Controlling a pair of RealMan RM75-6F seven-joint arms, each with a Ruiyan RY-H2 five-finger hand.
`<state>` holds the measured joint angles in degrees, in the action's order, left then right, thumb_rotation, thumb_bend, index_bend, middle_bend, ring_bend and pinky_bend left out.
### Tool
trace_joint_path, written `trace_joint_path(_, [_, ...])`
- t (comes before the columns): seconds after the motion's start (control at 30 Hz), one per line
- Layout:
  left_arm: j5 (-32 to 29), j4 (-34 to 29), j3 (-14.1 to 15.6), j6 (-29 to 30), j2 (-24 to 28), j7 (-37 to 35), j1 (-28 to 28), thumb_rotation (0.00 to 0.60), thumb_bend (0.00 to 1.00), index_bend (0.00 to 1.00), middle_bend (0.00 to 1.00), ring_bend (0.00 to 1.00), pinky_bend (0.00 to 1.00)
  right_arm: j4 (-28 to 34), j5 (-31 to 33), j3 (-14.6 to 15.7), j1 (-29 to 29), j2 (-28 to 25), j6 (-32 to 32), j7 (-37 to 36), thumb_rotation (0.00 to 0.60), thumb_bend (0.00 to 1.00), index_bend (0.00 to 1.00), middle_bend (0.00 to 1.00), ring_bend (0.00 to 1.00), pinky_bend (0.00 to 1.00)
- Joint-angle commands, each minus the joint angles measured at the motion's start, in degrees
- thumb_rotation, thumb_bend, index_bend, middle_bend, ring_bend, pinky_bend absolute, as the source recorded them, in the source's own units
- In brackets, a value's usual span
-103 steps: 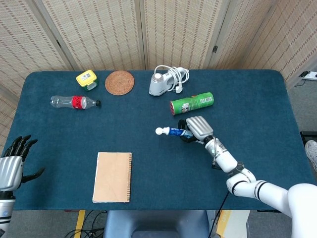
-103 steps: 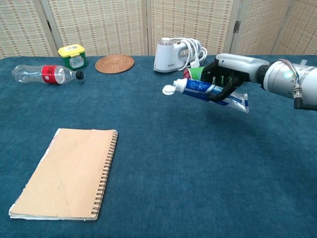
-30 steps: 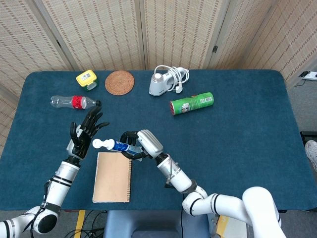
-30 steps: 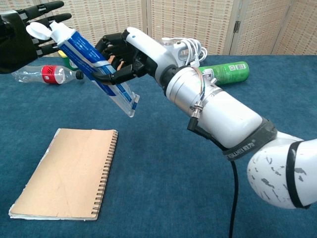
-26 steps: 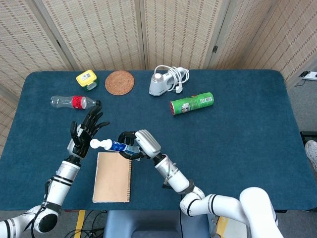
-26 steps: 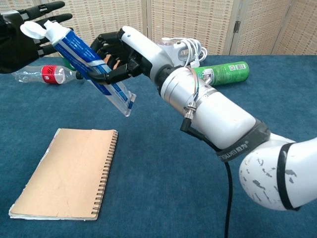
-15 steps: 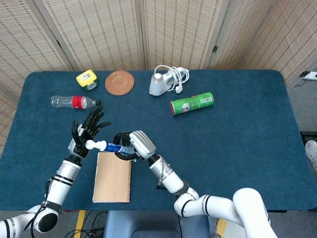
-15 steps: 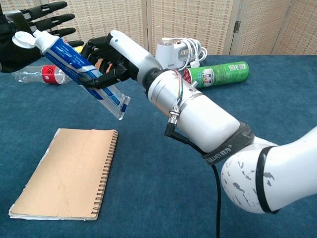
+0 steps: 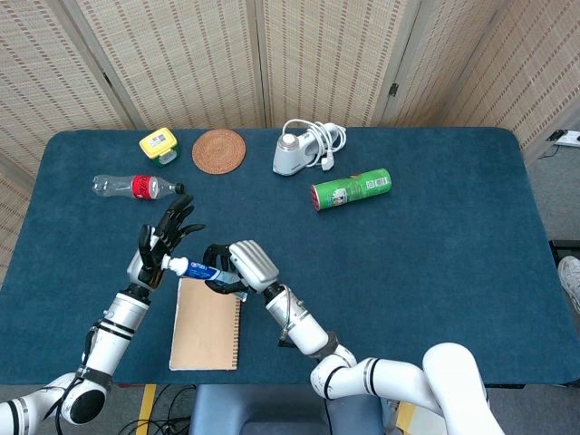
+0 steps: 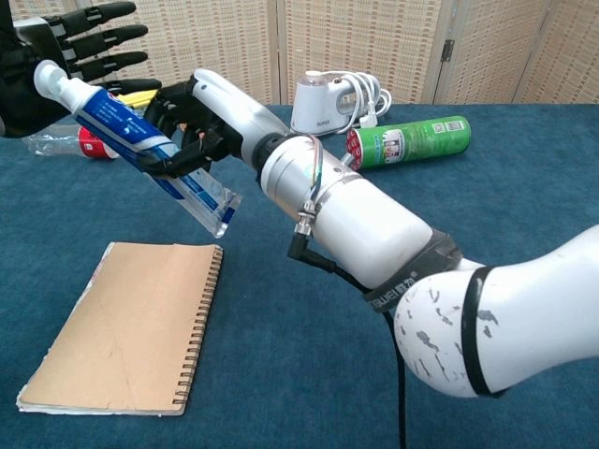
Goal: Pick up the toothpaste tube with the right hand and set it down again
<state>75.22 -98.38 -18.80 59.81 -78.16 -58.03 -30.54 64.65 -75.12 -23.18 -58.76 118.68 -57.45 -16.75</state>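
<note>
My right hand (image 9: 237, 265) (image 10: 192, 117) grips the blue and white toothpaste tube (image 9: 201, 269) (image 10: 140, 154) around its middle and holds it in the air above the table, cap end pointing left. The white cap (image 10: 51, 79) sits right against the palm of my left hand (image 9: 161, 241) (image 10: 56, 56), whose fingers are spread wide. In the chest view the tube tilts, its flat tail hanging down to the right.
A tan spiral notebook (image 9: 207, 323) (image 10: 126, 323) lies just below the tube. A plastic bottle (image 9: 136, 187), yellow box (image 9: 158, 143), woven coaster (image 9: 218, 150), white device with cord (image 9: 304, 148) and green can (image 9: 352, 189) lie further back.
My right hand has carried the tube from the table's middle leftward to my left hand. The left hand rose from the table edge; the cap now meets its palm.
</note>
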Motion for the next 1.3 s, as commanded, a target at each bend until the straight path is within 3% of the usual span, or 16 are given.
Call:
trace_joint_path(0.03, [1.13, 1.08, 0.61, 0.37, -0.33, 1.63, -0.39, 0.003, 0.10, 0.00, 0.01, 0.00, 0.21, 0.69, 0.81, -0.37, -0.18, -0.34, 1.04, 0.60, 0.600, 0.45, 0.72, 0.64, 0.61, 0.61])
trace_joint_path(0.23, [3.96, 3.07, 1.25, 1.08, -0.32, 1.96, -1.03, 0.002, 0.09, 0.00, 0.01, 0.00, 0.21, 2.49, 2.20, -0.32, -0.19, -1.75, 3.75, 0.66, 0.600, 0.45, 0.72, 0.64, 0.61, 0.61])
trace_joint_path(0.77, [18.33, 14.90, 6.99, 7.72, -2.21, 4.11, -4.09, 0.000, 0.06, 0.00, 0.01, 0.00, 0.19, 9.71, 8.01, -1.82, 0.17, -7.89, 13.04, -3.96, 0.600, 0.45, 0.72, 0.64, 0.61, 0.61])
trace_joint_path(1.3, [22.69, 21.82, 11.58, 10.43, -2.77, 5.75, -7.31, 0.000, 0.06, 0.00, 0.01, 0.00, 0.19, 13.56, 11.35, -2.30, 0.10, -13.42, 20.21, -8.17, 0.600, 0.45, 0.74, 0.65, 0.62, 0.61])
